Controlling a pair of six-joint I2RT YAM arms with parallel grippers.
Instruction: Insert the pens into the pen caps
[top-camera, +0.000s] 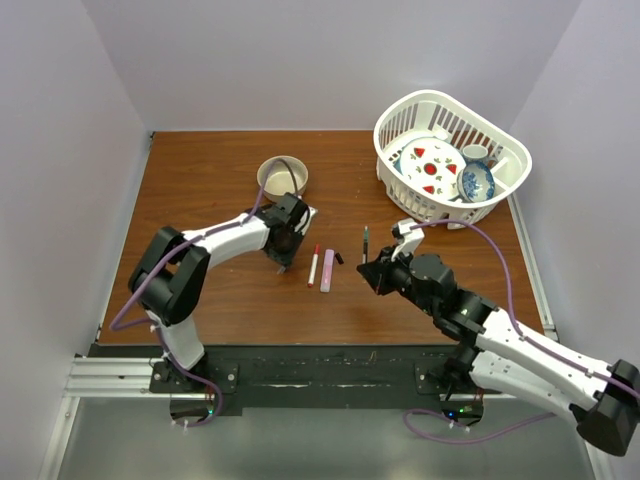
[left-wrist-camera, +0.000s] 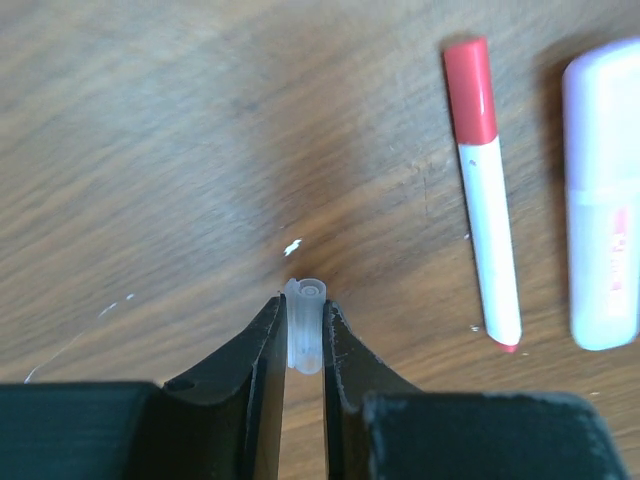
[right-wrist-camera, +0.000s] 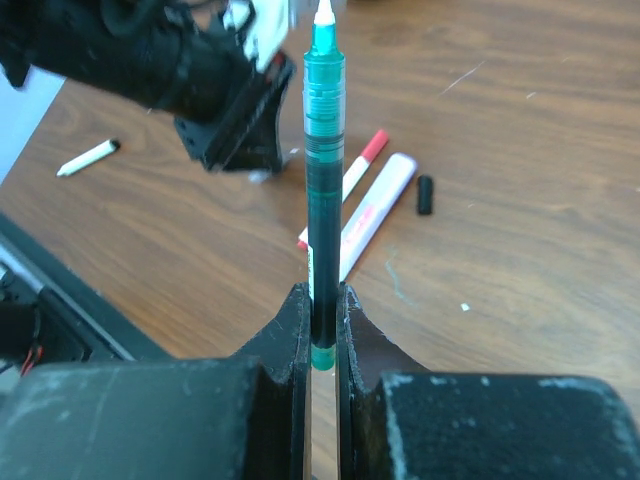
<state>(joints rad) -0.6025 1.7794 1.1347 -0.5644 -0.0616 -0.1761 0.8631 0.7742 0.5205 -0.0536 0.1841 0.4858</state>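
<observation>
Gripping clear cap (left-wrist-camera: 306, 295), left gripper (left-wrist-camera: 302, 312) stood clamped, left of red-capped pen (left-wrist-camera: 485, 190). Right gripper (right-wrist-camera: 320, 300) clamped green pen (right-wrist-camera: 324, 150), right of it. Judged: tip needed lining with cap mouth before pushing.

The left arm (top-camera: 215, 240) reached forward with its elbow bent, and the left gripper (left-wrist-camera: 302, 312) pointed downward, jaws pinched on a clear cap (left-wrist-camera: 305, 330). The right arm (top-camera: 520, 348) stretched low toward the middle; the right gripper (right-wrist-camera: 322, 300) (jaws nearly touching) clamped a green pen (right-wrist-camera: 324, 150) near its end.
</observation>
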